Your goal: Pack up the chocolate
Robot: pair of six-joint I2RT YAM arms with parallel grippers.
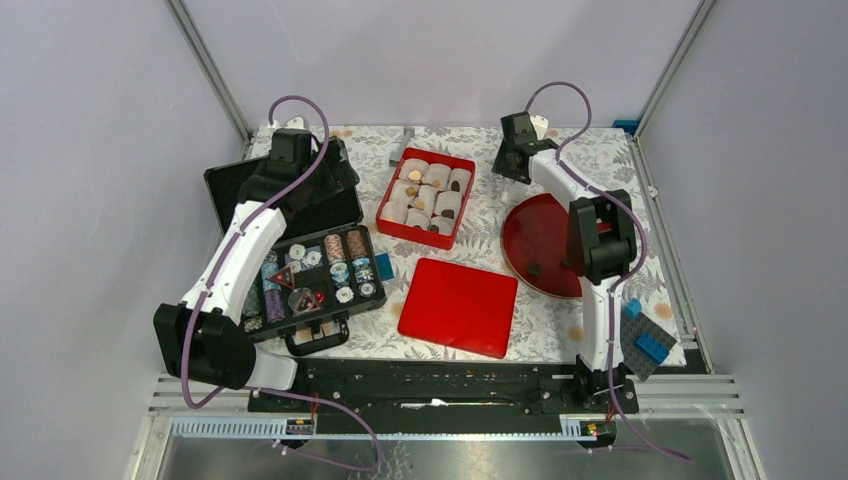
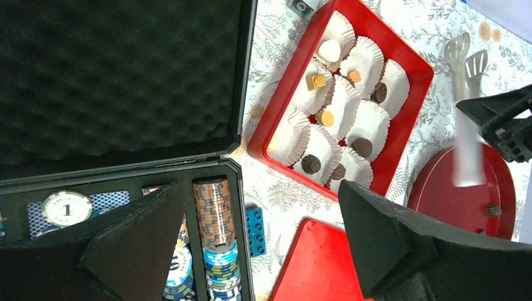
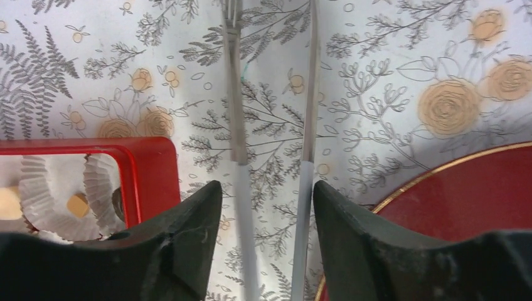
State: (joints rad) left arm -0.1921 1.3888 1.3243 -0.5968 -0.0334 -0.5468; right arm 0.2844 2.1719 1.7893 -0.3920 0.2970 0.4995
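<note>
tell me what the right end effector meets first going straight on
Likely the floral tablecloth between the red tray and red plate; the tongs in the right end effector would touch first, depth unclear.

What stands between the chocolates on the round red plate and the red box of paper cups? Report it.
Nothing on the table does. Two chocolates lie on the plate, and only bare flowered tablecloth separates the plate from the red box. The right gripper holds the tongs over that strip.

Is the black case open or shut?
Open: the black case has its foam-lined lid swung back, and the chips inside show.
</note>
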